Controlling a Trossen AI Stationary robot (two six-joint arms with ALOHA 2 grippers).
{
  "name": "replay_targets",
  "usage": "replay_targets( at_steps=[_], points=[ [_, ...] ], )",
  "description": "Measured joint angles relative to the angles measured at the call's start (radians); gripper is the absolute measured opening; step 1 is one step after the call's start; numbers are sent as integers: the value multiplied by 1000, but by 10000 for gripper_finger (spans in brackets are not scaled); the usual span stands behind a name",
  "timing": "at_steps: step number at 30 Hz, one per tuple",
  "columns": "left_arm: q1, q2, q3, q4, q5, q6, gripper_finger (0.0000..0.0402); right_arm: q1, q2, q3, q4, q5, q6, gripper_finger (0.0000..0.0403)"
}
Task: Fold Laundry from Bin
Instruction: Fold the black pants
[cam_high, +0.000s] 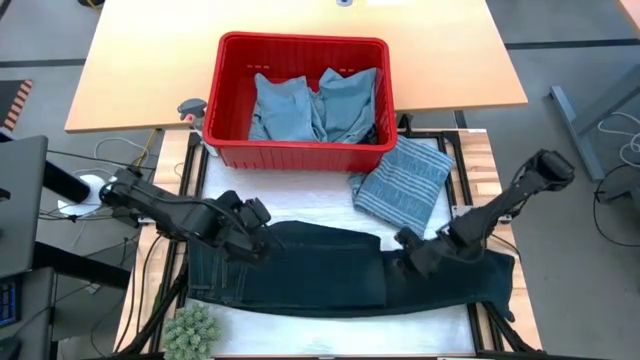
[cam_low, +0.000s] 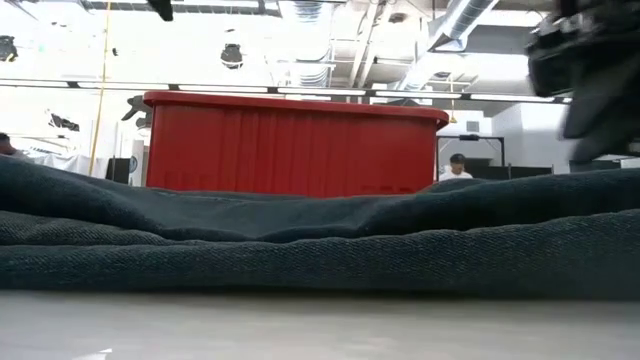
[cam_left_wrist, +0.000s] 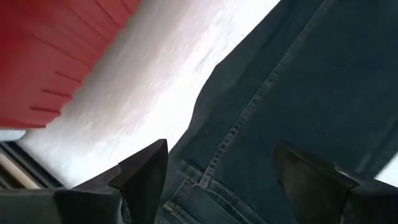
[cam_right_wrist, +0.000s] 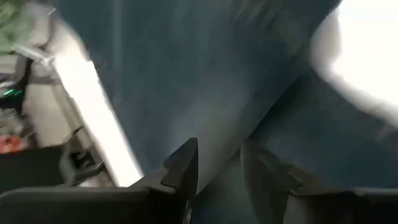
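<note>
1. Dark jeans (cam_high: 340, 275) lie spread just in front of the red bin (cam_high: 300, 152).
2. Left gripper (cam_left_wrist: 221, 180) hovers released over the jeans' waist end.
3. Right gripper (cam_right_wrist: 217, 163) sits low over the jeans' other end; partly parted, grasp unclear.

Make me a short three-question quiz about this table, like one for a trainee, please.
1. True or false: the red bin is empty.
2. Which garment lies under both claws? A) dark jeans B) striped cloth C) light blue shirt
3. Fill in: the folded striped cloth lies just outside the bin's front ____ corner, seen from above.

Key:
1. False; light blue garments lie inside.
2. A; the left claw stands open over the dark jeans, the right claw low over them too.
3. Right.
</note>
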Motion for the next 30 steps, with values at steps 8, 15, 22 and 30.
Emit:
replay_targets(
  at_steps=[8, 15, 22, 30],
  points=[
    [0, 0, -68, 128, 9, 16, 275, 170, 123, 0, 174, 126, 233, 148],
    [0, -1, -68, 164, 16, 38, 275, 249, 259, 0, 277, 146, 368, 151],
    [0, -1, -68, 205, 18, 51, 275, 253, 309, 0, 345, 224, 401, 152],
    [0, -1, -68, 207, 27, 54, 275, 244, 369, 0, 348, 217, 406, 151]
  ],
)
